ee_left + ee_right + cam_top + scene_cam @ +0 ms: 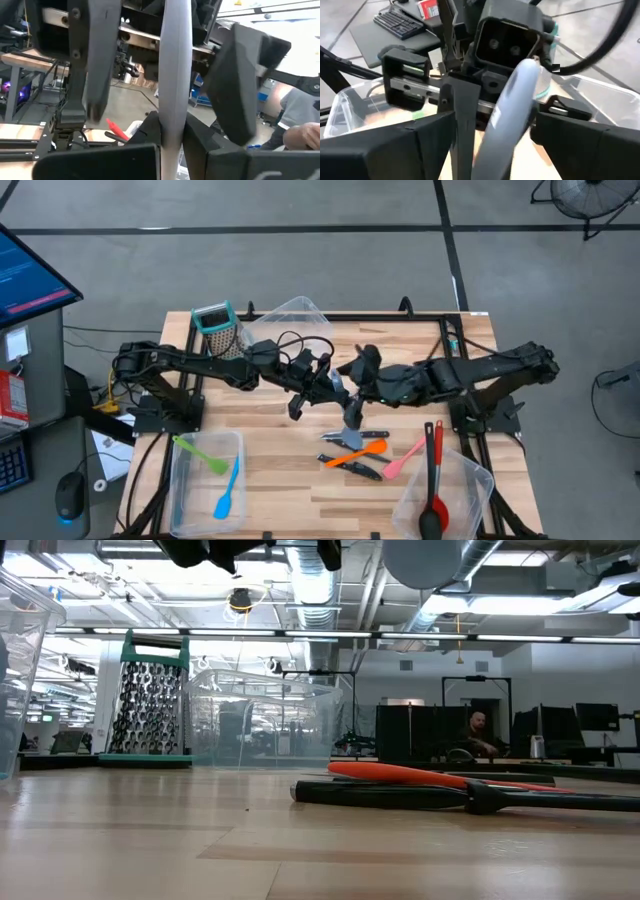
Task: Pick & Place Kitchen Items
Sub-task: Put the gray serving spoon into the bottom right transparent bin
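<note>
Mid-desk, above the loose utensils: my left fingers [150, 155] are pressed together on the handle of the grey spoon [175, 75], while the right fingers [95, 75] stand spread to either side of it, touching nothing that I can see. The left gripper [322, 388] and the right gripper [358, 372] meet nose to nose over the desk's [280, 470] centre, with the spoon hanging between them and clear of the wood.

I read this as a hand-over, the spoon now carried by the left arm alone. To do it well I would close the right fingers on the spoon before the left ones open, so that the spoon stays held. I would then draw the spoon away toward 3 o'clock with the right arm, clear of the left gripper and of the tub [180, 480] at 8 o'clock, where a green spatula [200, 452] and a blue spatula [228, 495] already lie.

Below, toward 6 o'clock, an orange spatula [355, 452], a pink spatula [405, 458] and knives [345, 438] wait on the desk. The pinch sits on a narrow handle, so I would move slowly.
</note>
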